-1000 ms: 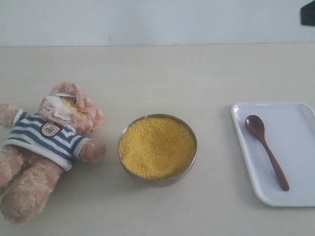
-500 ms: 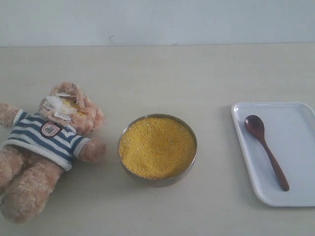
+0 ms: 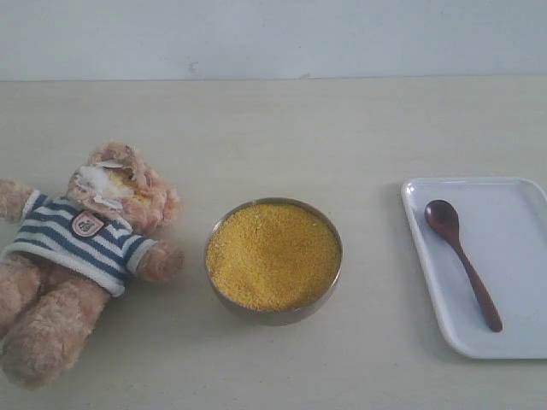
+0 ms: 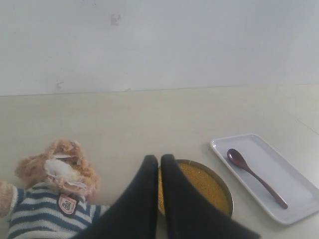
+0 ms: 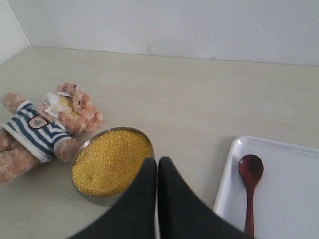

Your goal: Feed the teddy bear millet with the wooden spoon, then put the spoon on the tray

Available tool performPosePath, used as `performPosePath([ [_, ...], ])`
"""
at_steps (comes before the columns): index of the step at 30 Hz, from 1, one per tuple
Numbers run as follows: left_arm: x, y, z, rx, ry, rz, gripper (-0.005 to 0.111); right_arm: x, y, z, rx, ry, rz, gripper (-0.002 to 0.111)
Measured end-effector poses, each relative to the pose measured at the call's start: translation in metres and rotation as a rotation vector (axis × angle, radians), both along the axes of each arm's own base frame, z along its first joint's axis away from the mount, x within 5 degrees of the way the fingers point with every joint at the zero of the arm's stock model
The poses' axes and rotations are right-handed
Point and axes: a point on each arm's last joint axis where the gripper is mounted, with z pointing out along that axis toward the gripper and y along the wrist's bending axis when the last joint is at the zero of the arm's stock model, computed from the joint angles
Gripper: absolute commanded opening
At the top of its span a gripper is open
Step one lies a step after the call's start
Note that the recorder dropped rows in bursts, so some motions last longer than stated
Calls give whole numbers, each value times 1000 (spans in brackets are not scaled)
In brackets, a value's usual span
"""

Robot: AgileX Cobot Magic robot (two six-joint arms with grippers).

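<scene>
The wooden spoon [image 3: 462, 260] lies in the white tray [image 3: 521, 201] near the table's right edge. It sits close to the tray's left rim, with its oval bowl toward the far rim and its handle slanting toward the near rim. The right gripper [image 5: 156, 162], fingers pressed together and empty, looks the nearer, with the spoon still well away from its tips. The left gripper [image 4: 159, 160], also closed on nothing, faces the millet [image 4: 202, 181] and the teddy bear [image 4: 55, 174].

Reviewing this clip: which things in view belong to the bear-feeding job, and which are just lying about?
Belongs to the job:
- teddy bear
- millet in the metal bowl
- wooden spoon, lying on the tray

Just there:
- only the table and the wall behind it; no stray items visible
</scene>
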Motion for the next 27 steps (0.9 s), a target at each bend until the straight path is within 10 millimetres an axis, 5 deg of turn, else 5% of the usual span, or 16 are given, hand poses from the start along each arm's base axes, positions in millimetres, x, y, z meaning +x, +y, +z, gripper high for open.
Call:
performPosePath([
  [10,0,0,0,29,-14,-2,4,0,0,0,2,1,-1,0],
  [17,13,16,-3,220,-241,158,4,0,0,0,3,2,-1,0],
  [22,21,34,-42,115,-363,377,4,0,0,0,3,2,-1,0],
  [27,32,40,-85,40,-294,447,4,0,0,0,4,5,-1,0],
])
